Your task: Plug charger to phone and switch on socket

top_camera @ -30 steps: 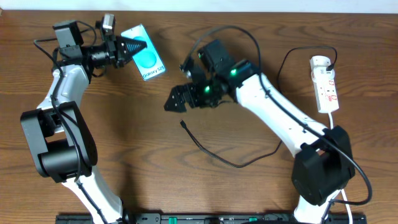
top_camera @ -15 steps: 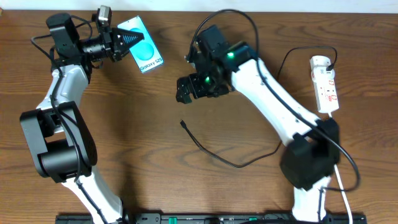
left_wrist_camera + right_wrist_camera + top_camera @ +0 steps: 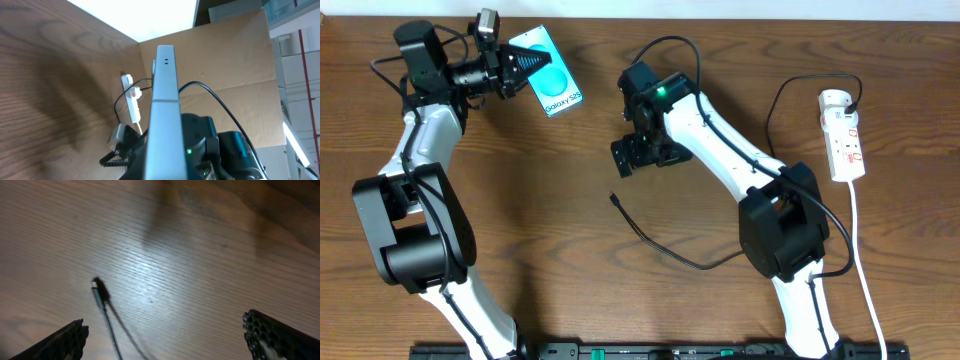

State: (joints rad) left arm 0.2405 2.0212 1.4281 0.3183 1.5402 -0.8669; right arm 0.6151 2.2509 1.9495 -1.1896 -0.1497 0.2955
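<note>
Judging by its thinness, the charger (image 3: 614,199) is a light, limp cable that will likely flop and slide on the wood, so the stiffer plug tip (image 3: 100,287) at its free end is the place to pinch. That tip lies on the surface just beside and below the right end effector (image 3: 632,158), whose fingers hang spread wide. The left end effector (image 3: 515,68) is clamped on the phone (image 3: 552,88), well apart from the socket (image 3: 842,135)
</note>
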